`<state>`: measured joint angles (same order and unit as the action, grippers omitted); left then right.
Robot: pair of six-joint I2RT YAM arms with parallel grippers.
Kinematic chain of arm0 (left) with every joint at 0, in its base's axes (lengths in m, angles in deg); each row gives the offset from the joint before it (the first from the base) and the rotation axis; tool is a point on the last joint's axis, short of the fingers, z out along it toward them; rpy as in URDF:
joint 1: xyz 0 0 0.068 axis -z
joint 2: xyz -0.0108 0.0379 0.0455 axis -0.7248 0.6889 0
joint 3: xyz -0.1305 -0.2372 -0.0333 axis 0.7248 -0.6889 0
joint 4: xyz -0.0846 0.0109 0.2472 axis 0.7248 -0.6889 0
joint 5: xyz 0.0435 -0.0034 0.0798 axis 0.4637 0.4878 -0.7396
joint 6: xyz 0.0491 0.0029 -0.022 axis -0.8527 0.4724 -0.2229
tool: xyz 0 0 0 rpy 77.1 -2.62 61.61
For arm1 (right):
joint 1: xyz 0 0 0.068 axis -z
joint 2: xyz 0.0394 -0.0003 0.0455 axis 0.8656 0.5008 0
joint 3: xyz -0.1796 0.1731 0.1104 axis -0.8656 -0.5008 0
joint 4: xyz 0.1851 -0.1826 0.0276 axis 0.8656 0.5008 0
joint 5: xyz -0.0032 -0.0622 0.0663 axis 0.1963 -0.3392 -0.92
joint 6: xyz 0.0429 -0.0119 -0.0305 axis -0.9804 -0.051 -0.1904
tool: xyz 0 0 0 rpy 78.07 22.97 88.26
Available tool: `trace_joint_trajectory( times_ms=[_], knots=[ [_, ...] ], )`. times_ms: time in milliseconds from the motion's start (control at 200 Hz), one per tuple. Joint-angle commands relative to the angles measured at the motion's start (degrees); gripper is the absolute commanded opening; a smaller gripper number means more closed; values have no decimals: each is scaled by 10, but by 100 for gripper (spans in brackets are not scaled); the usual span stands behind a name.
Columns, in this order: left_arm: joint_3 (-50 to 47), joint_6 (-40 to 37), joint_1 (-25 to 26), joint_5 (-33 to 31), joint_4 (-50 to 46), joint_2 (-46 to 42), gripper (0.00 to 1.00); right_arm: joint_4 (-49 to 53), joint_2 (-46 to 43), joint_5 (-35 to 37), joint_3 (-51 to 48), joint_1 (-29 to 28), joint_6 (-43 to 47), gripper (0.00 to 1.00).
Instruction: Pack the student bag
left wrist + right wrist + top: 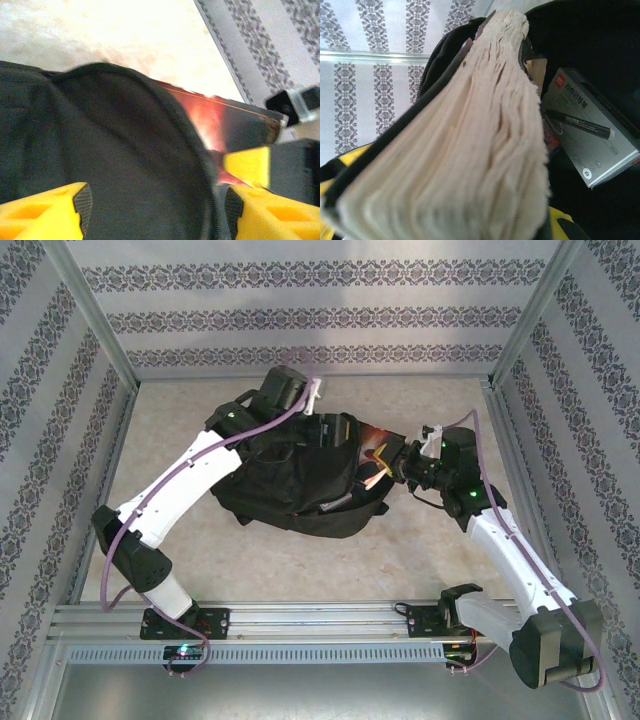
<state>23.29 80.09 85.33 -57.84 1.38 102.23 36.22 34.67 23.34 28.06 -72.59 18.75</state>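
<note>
tabletop (300,560): beige, marbled; closed in by walls on three sides
back wall (300,315): papered in grey ornamental bands, run horizontally
left wall (40,390), right wall (600,390): same paper applied
left post (95,320), right post (535,310): aluminium, set at the rear corners
rail (320,620): aluminium profile, laid across the near edge
cable duct (320,652): grey, slotted, mounted just beside the rail, near side

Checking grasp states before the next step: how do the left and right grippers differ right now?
1. The left gripper has its jaws open; the right gripper has its jaws shut.
2. The left gripper holds nothing, over the student bag fabric; the right gripper clamps a book.
3. The left gripper is at the bag's far side, the right gripper at its right side.
Shared: both are at the bag.
</note>
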Motion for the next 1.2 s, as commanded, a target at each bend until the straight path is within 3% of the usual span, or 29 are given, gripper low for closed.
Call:
trace_joint_trajectory(
  times_ms=[0,270,690,1084,1194],
  knots=[
    [46,-13,19,-20,-99,44,72,-68,-14,-45,12,-23,23,0],
    [77,26,35,-18,-108,79,75,-82,-11,-31,12,-44,29,0],
    [194,16,63,-33,-190,126,76,-93,-23,-30,5,-49,29,0],
    [189,11,64,-17,-182,154,75,-127,-37,-27,-7,-53,13,0],
    [200,6,64,-19,-187,165,70,-127,-40,-27,-14,-55,13,0]
  ],
)
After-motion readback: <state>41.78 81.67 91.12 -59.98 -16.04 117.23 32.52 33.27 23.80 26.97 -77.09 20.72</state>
